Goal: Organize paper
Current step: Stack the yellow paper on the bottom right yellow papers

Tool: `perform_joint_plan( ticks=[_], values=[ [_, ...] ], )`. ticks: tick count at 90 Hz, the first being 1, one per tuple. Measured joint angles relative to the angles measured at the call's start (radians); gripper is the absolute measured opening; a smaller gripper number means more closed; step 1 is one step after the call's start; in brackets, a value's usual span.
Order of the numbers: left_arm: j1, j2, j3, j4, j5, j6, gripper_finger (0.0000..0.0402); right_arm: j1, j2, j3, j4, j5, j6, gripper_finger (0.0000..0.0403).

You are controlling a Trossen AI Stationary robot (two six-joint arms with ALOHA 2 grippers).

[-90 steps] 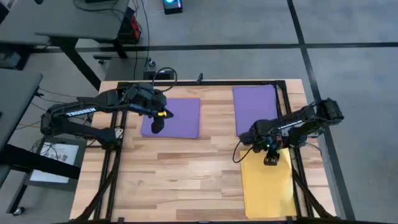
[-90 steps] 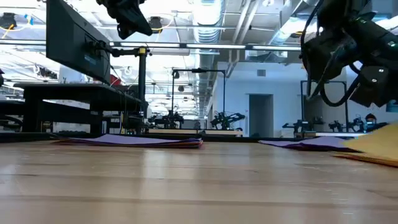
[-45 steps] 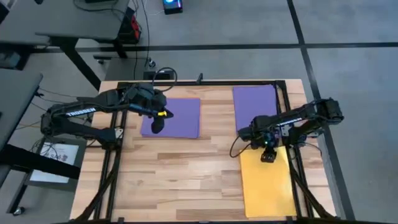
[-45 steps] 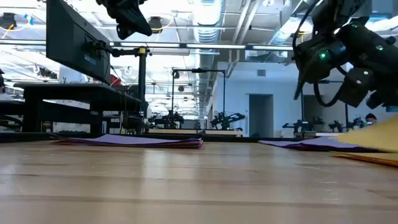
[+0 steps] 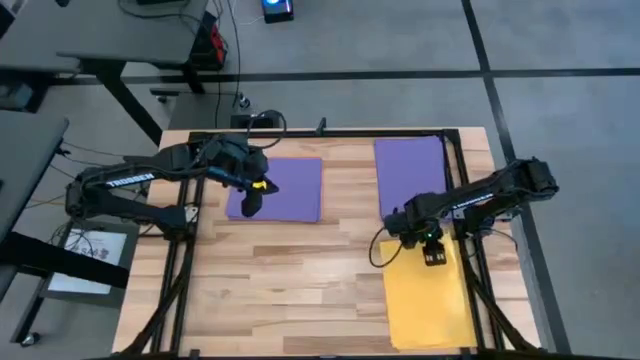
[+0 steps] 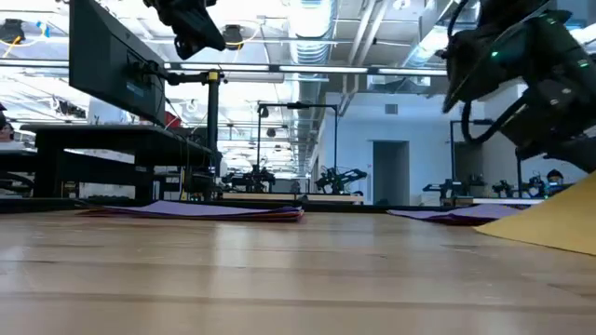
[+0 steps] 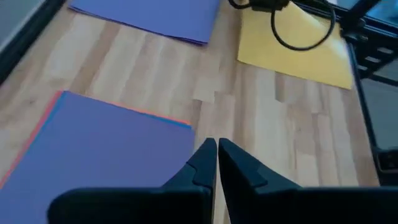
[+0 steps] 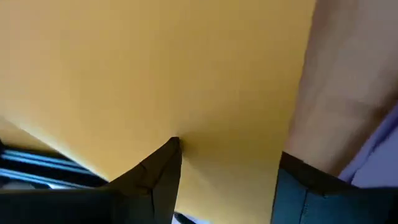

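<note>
Yellow sheet (image 5: 428, 302): at the near right of the pale wooden table (image 5: 290, 270), bent up, its far edge under the right gripper (image 5: 434, 258). In the right wrist view the fingers (image 8: 163, 173) stand apart, tips down at the yellow surface, clamped on nothing.

Purple sheet, right (image 5: 410, 172): at the far right, just beyond the yellow one.

Purple stack, left (image 5: 288, 188): at the far left-centre; blue and salmon-orange edges (image 7: 124, 111) show beneath its top sheet.

Left gripper (image 5: 253, 203): hangs above the near left corner of that stack, fingers together, empty, waiting.

Step in hand, as judged: the right arm is working the yellow sheet, sliding or preparing to pick it up. The next move probably calls for catching an edge of this thin sheet without creasing it.

Writing: white lettering on the left arm (image 5: 130, 182), seemingly the maker's name, too small to read with certainty. White lettering on the right arm too.
</note>
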Motion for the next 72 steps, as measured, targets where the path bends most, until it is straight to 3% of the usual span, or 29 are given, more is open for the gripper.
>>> perform_joint_plan(
  ticks=[14, 38, 50, 60, 72],
  values=[
    [0.000, 0.000, 0.000, -0.005, 0.000, -0.004, 0.0001, 0.002, -0.050, -0.003, 0.003, -0.049, 0.043, 0.0173],
    [0.000, 0.000, 0.000, 0.007, -0.001, -0.006, 0.0001, -0.013, -0.133, 0.006, -0.066, 0.010, 0.109, 0.0173],
    [0.000, 0.000, 0.000, 0.025, 0.000, -0.006, 0.0001, -0.008, -0.163, 0.006, 0.042, -0.089, 0.067, 0.0173],
    [0.000, 0.000, 0.000, 0.018, 0.003, -0.016, 0.0001, -0.018, -0.190, 0.006, 0.067, -0.103, 0.072, 0.0173],
    [-0.003, 0.000, 0.000, 0.015, 0.005, -0.023, 0.0001, -0.025, -0.203, 0.006, 0.001, 0.008, 0.119, 0.0173]
  ],
)
